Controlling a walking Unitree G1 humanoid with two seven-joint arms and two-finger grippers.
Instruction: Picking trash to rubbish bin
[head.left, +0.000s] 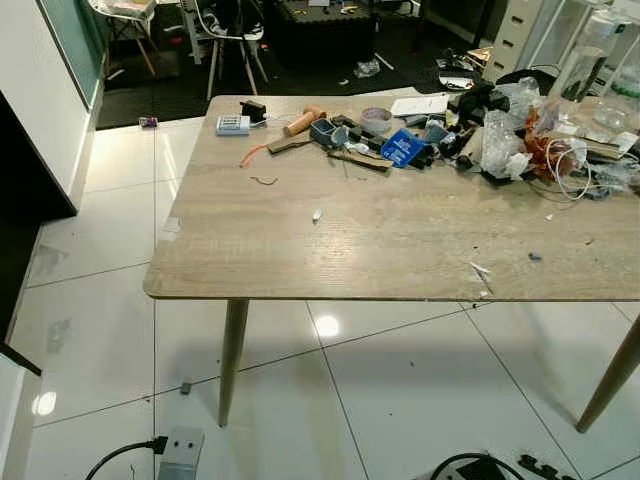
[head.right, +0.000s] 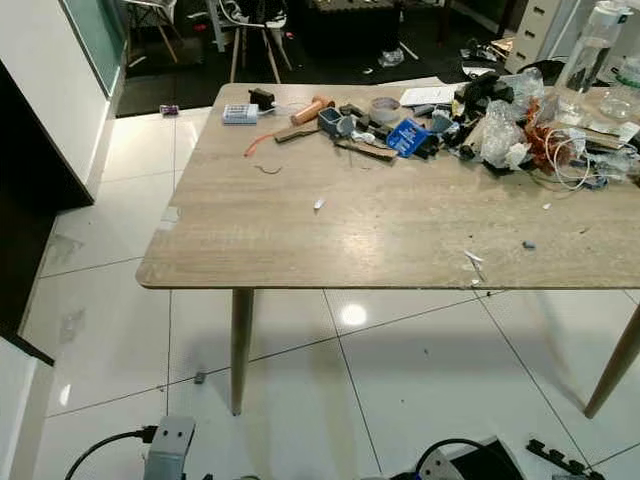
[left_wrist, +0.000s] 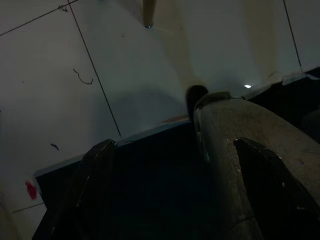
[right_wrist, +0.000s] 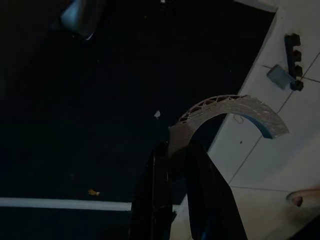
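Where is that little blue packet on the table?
The blue packet lies at the table's far edge, right of the middle, amid clutter, just left of crumpled clear plastic.

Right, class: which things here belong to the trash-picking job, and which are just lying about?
Job: grey lattice piece in the right gripper; white scrap on the table; white shreds near its front edge.
Lying about: blue packet; tape roll; orange handle; white cables.

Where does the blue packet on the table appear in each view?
Left eye view: blue packet upper middle, amid table clutter.
Right eye view: upper middle, slightly higher.
Left wrist view: faces floor tiles.
Right wrist view: floor tiles again.
Shared landmark: tan handle to its left.
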